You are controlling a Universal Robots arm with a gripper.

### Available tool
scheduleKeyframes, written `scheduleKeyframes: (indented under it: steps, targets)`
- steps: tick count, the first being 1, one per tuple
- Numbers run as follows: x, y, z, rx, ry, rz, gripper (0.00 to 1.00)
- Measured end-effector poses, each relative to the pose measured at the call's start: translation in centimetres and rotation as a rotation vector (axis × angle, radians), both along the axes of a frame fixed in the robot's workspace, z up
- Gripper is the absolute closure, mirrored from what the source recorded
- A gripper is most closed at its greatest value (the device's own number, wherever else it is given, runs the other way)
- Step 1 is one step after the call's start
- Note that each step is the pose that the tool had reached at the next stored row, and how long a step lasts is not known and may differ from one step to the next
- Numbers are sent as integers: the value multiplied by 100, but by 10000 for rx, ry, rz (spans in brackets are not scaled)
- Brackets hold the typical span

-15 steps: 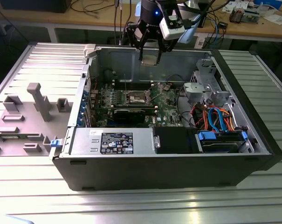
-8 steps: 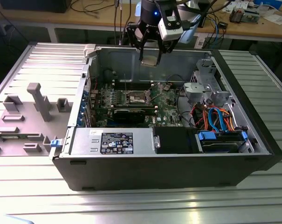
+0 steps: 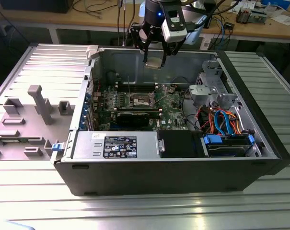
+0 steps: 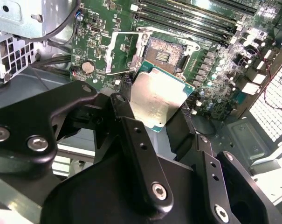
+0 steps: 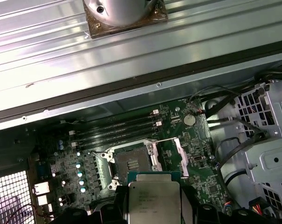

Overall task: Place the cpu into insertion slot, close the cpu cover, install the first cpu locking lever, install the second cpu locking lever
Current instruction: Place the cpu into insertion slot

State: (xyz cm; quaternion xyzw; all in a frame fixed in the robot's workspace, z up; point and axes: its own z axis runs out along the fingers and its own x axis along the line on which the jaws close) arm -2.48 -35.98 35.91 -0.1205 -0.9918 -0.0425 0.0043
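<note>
My gripper (image 3: 155, 61) hangs above the open computer case, shut on the cpu (image 3: 154, 63), a flat square chip with a silver-grey top. In both wrist views the cpu (image 4: 157, 100) (image 5: 153, 202) sits between the black fingers (image 4: 131, 135), held well above the board. Below it on the green circuit board lies the insertion slot (image 3: 141, 99) (image 4: 165, 53) (image 5: 132, 162), its dark centre bare. The cpu cover (image 4: 123, 52) (image 5: 169, 154) is a silver frame plate swung open beside the slot.
Long black memory slots (image 5: 115, 128) run alongside the socket. A grey power box (image 3: 117, 145) lies along the case's front wall, and a drive cage (image 3: 209, 93) with orange and blue cables (image 3: 221, 122) stands at the exterior view's right. A grey fixture plate (image 3: 25, 115) lies outside the case.
</note>
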Motion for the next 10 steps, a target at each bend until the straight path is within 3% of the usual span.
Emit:
scheduleKeyframes:
  steps: [10]
  targets:
    - [0, -17, -1, -2, 0, -33, 46]
